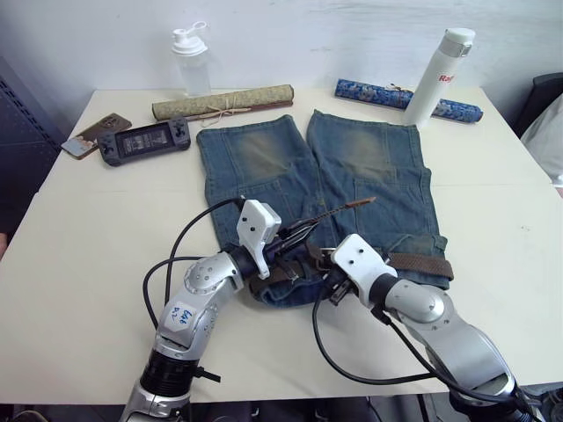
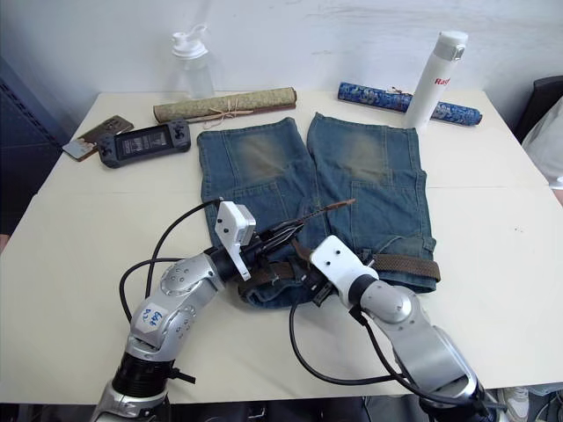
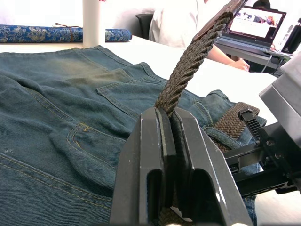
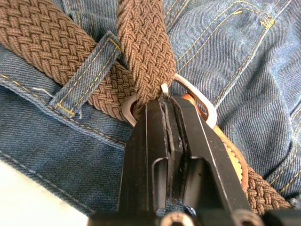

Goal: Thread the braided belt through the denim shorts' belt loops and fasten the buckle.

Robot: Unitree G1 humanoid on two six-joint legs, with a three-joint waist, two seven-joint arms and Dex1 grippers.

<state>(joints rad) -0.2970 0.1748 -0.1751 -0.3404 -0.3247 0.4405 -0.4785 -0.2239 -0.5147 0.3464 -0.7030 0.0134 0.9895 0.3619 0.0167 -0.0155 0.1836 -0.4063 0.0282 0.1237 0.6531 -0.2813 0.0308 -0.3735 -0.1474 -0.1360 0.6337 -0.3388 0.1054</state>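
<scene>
One pair of denim shorts [image 1: 352,167] is lying flat on the bench [image 1: 106,229], one braided belt [image 1: 422,264] running along its waistband. The left gripper [image 3: 171,117] is pinching the belt's raised free end. The right gripper [image 4: 167,106] is clamping the buckle [image 4: 197,101], beside one belt loop [image 4: 87,73]; the head views are showing two rolled mats [image 1: 224,103] at the far edge.

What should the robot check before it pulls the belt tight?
1. Left gripper shut on the belt: ok.
2. Right gripper shut on the buckle: ok.
3. Belt through a loop: ok.
4. Belt end passed through the buckle frame: ok.
5. Prong poked into the weave: cannot tell.
6. Shorts lying flat: ok.
</scene>
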